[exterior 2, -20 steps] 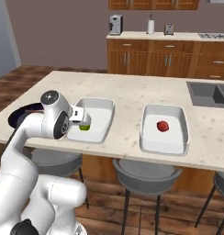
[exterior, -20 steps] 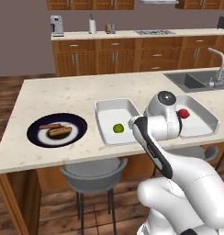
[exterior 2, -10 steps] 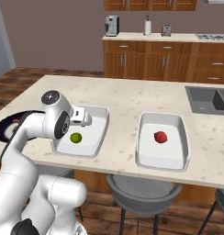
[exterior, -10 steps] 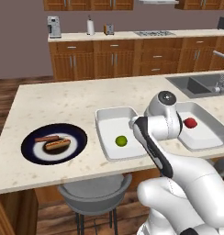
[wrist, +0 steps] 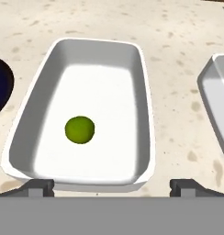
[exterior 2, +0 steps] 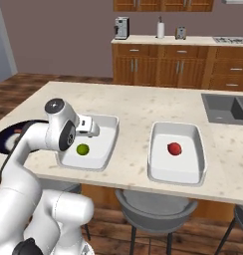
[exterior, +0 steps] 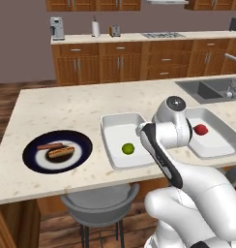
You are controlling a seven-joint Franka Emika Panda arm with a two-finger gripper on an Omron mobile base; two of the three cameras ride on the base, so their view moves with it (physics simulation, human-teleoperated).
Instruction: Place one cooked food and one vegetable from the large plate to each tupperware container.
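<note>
Left base view: large plate (exterior: 35,160) sits at the surface's left end, carrying two sausage-like cooked items (exterior: 57,151), one possibly in a bun; too small to be sure. Near tupperware container (exterior: 109,127) holds a green round vegetable (exterior: 127,148); far tupperware container (exterior: 225,137) holds a red one (exterior: 200,129). So each tray has its vegetable and lacks cooked food.

Right base view: gripper (exterior 2: 89,126) hangs over the near tray, above the green piece, nothing in it.

Hand view: jaws spread wide and empty, tips straddling the tray's near edge. Likely next step: cross to the plate.
</note>
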